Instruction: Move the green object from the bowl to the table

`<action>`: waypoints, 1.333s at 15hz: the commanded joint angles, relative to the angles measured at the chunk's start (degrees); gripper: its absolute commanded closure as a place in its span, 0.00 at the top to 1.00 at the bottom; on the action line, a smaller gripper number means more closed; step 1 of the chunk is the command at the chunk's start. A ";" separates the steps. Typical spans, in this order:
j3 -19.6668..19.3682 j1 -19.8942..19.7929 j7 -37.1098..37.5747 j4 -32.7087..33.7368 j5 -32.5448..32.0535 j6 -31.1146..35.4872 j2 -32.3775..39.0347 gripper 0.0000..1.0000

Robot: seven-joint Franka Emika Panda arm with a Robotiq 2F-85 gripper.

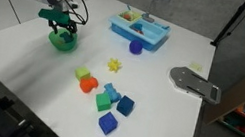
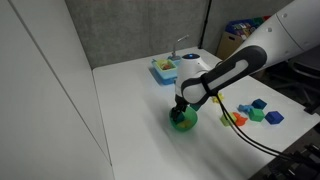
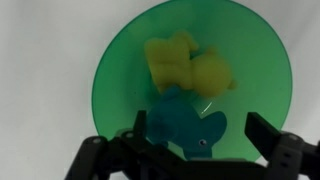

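The dark teal-green toy piece [image 3: 185, 125] lies in the bright green bowl [image 3: 120, 70], next to a yellow toy [image 3: 185, 62]. My gripper [image 3: 200, 138] is open just above the bowl. Its fingers stand on either side of the teal piece: the left finger is close to it and the right finger is apart from it. In both exterior views the gripper [image 1: 63, 22] [image 2: 183, 104] hangs right over the bowl [image 1: 62, 41] [image 2: 184, 122] on the white table [image 1: 22, 61] [image 2: 140, 130]. The teal piece is hidden there.
A light blue tray [image 1: 138, 28] [image 2: 165, 68] with a small faucet stands at the back. A purple piece [image 1: 135, 47], a yellow star [image 1: 114, 65] and several coloured blocks [image 1: 102, 96] [image 2: 255, 112] lie on the table. A grey metal part [image 1: 193, 83] lies near the edge.
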 commanded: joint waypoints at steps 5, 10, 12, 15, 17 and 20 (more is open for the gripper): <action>-2.06 2.31 0.67 3.11 -1.58 0.67 2.80 1.00; -4.57 4.87 2.16 3.00 -3.58 1.74 3.11 1.00; -5.33 5.69 2.79 2.95 -4.19 2.25 3.21 1.00; -6.32 6.85 4.04 2.15 -4.85 2.92 2.37 0.66; -6.97 7.69 5.22 1.58 -5.01 2.98 1.58 0.49; -8.52 9.52 8.70 0.27 -5.71 3.00 -0.34 0.31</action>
